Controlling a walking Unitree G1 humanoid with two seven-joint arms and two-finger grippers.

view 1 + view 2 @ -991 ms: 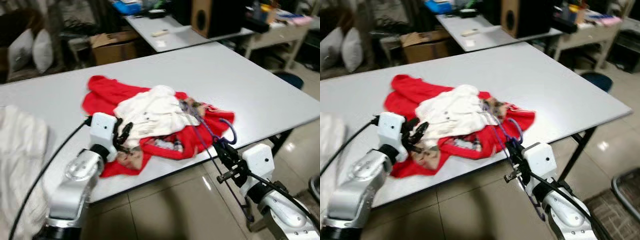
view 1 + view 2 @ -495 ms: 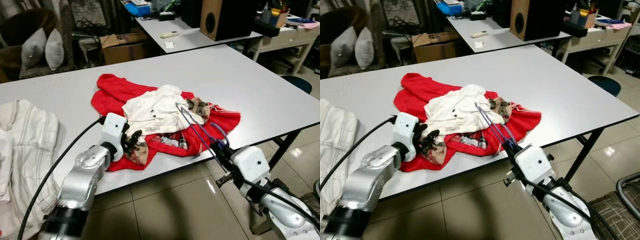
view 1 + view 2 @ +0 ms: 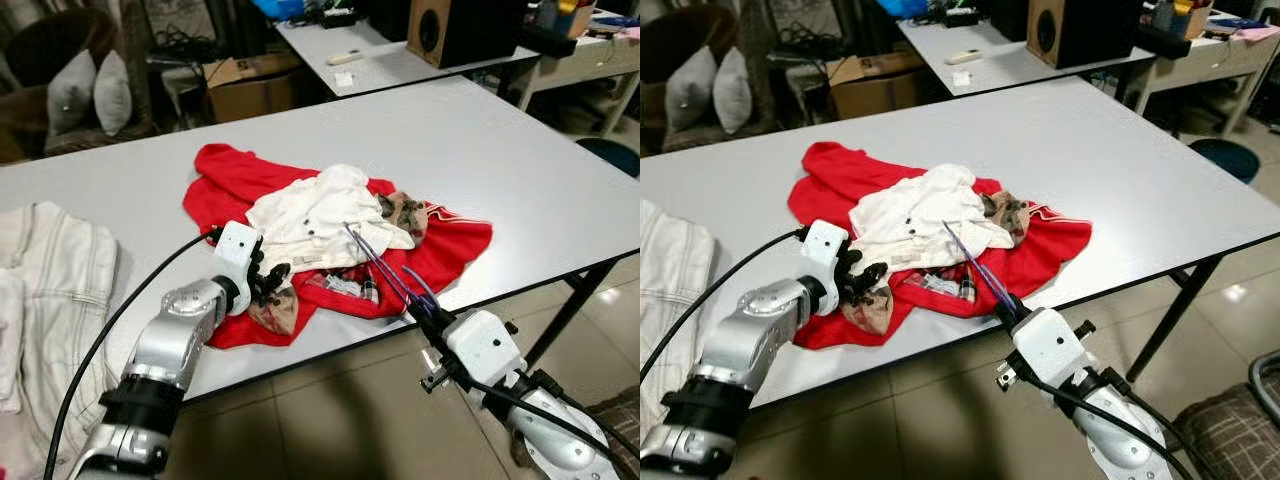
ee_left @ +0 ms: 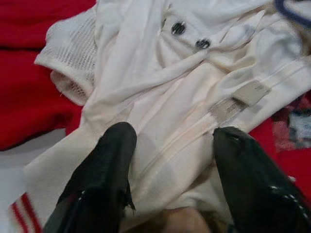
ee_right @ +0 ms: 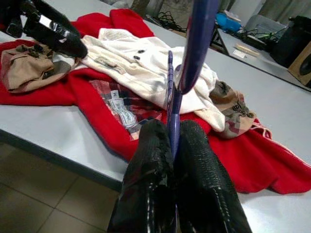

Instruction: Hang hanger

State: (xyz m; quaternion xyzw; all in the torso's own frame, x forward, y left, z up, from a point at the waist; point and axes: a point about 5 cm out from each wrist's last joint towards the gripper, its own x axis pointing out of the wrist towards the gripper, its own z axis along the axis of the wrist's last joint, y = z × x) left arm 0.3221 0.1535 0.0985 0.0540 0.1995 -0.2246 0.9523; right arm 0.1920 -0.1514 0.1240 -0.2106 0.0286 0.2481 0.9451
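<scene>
Head views: right hand (image 3: 432,322) at front tabletop (image 3: 520,170) edge, clamped on purple hanger (image 3: 378,262) angled over red garment (image 3: 225,180). L wrist: left hand (image 4: 170,160) spread apart over white shirt (image 4: 160,73). R wrist: fingers (image 5: 150,160) pinch hanger rod

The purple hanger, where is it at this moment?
In the left eye view the purple hanger is held in the right gripper at the table's near edge, on the robot's right, slanting up over the red garment toward the white shirt.
</scene>
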